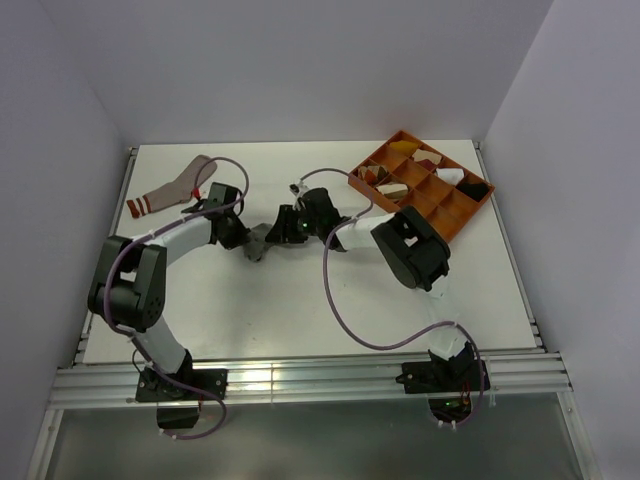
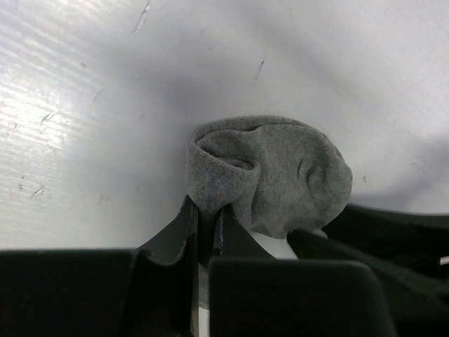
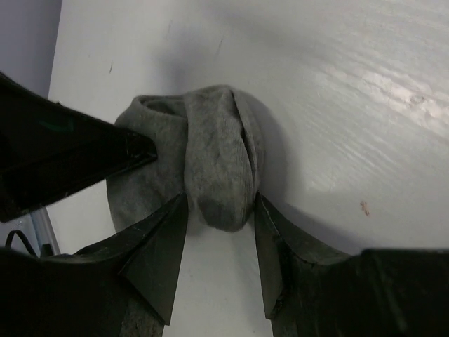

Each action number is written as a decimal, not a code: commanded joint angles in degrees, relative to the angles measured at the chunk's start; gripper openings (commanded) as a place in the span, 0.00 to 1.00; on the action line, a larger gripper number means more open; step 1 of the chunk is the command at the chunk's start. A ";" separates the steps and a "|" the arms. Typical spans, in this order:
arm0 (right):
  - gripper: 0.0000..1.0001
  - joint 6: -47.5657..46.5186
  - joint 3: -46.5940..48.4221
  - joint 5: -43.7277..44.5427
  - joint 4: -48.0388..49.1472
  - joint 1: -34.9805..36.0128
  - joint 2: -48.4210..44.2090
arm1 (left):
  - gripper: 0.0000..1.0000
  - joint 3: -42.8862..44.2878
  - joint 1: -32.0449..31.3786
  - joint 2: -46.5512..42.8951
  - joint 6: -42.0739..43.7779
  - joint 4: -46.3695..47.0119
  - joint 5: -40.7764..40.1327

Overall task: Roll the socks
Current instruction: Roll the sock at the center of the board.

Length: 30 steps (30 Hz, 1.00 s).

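the left gripper (image 2: 205, 214) is pinched almost closed on a fold at the edge of the grey sock (image 2: 287, 175). the right gripper (image 3: 219, 210) stands about half wide, its fingers (image 3: 165, 246) straddling the rolled end of the same sock, with the tips touching both of its sides. the two grippers meet nose to nose over this loose grey bundle, which lies on the white table (image 1: 280, 310) a little left of centre. the pinkish-tan sock (image 1: 175, 190) lies flat and unrolled near the far left corner, well apart. an orange divided tray (image 1: 462, 212) holding small cloth bundles sits at the far right.
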 commanded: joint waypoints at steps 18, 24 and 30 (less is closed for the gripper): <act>0.65 -27.96 -15.87 28.52 14.44 12.44 -16.05 | 0.00 14.68 -6.86 11.53 5.89 -19.35 -9.09; 0.67 -38.59 -14.81 37.77 15.93 18.24 -13.67 | 0.00 15.47 -7.39 12.23 6.69 -20.14 -7.86; 0.67 -44.48 -11.83 41.46 16.20 21.76 -10.24 | 0.00 15.65 -7.56 12.76 6.86 -20.05 -6.72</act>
